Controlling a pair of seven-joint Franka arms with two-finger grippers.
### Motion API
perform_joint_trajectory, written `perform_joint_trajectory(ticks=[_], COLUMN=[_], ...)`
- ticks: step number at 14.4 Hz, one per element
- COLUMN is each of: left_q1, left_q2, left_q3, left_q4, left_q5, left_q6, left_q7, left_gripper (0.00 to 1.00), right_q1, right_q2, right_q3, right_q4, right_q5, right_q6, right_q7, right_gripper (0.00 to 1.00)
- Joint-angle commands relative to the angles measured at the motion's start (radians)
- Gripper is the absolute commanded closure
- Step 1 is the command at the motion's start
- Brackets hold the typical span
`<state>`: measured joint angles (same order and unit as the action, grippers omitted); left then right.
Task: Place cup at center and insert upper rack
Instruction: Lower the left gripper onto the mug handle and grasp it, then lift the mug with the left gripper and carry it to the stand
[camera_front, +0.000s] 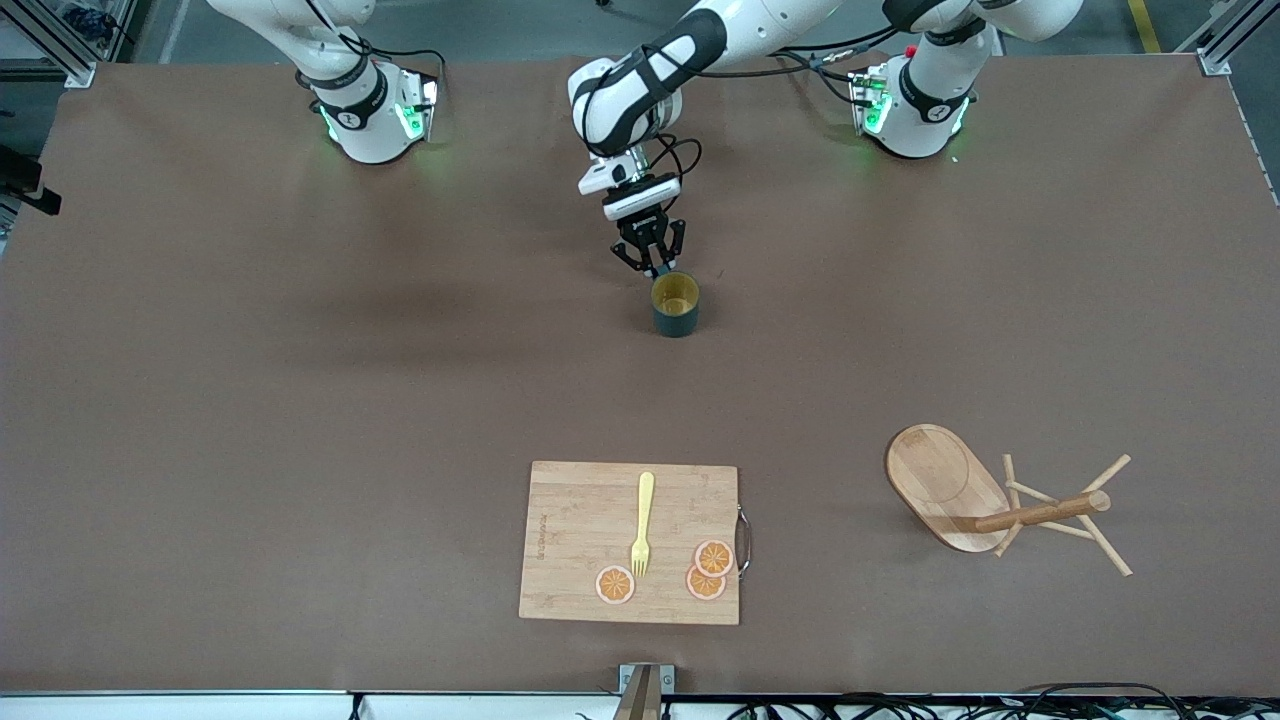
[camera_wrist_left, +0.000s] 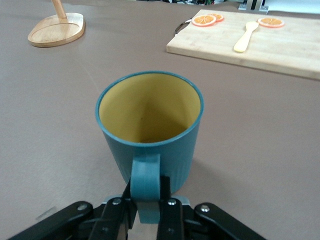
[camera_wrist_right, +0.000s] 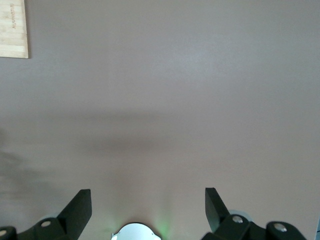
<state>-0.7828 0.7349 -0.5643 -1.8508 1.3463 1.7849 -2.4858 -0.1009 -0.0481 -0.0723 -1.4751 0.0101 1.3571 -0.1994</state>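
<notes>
From the front, my left gripper (camera_front: 657, 262) pinches the handle of the cup (camera_front: 676, 305), which stands mid-table. The rack (camera_front: 1000, 500) stands upright toward the left arm's end.

Left wrist: fingers (camera_wrist_left: 167, 212) clamp the cup's handle (camera_wrist_left: 146, 180).

Right wrist: my right gripper (camera_wrist_right: 148, 205) waits, jaws wide apart above bare table (camera_wrist_right: 175, 90).

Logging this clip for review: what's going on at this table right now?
The left gripper is shut on the loop handle of the dark teal cup, which stands upright near the table's middle. The right gripper waits open above bare table. The light wooden mug tree stands upright toward the left arm's end, nearer the front camera, beside a bamboo cutting board carrying a yellow fork and orange slices.
</notes>
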Motion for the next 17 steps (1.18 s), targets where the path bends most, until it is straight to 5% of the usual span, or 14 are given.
perform_joint_trajectory(ticks=[1,8,13,17], left_q1=[0.019,0.175,0.384,0.560], left_q2=[-0.032,-0.139,-0.293,-0.310], left_q3=[0.000,-0.022,-0.025,-0.023], left_q4=[0.080,0.330,0.373,0.449], left_q5=[-0.071,-0.413,-0.692,-0.893], left_q6=[-0.016,-0.002,0.036,0.044], left_q7=[0.010,0.163,0.492,0.717], left_gripper=[1.00,1.00,1.00,1.00], right_q1=[0.030,0.104,0.102,0.115], right_q2=[-0.042,-0.047,-0.047,-0.050], right_q3=[0.017,0.022,0.019,0.016], right_q4=[-0.037,-0.037,-0.037,-0.040], right_q5=[0.007,-0.007,-0.013,-0.013], right_q6=[-0.004,-0.001,0.002,-0.007], right_q7=[0.076,0.086,0.084,0.086], right_gripper=[0.00,0.00,0.00,0.00])
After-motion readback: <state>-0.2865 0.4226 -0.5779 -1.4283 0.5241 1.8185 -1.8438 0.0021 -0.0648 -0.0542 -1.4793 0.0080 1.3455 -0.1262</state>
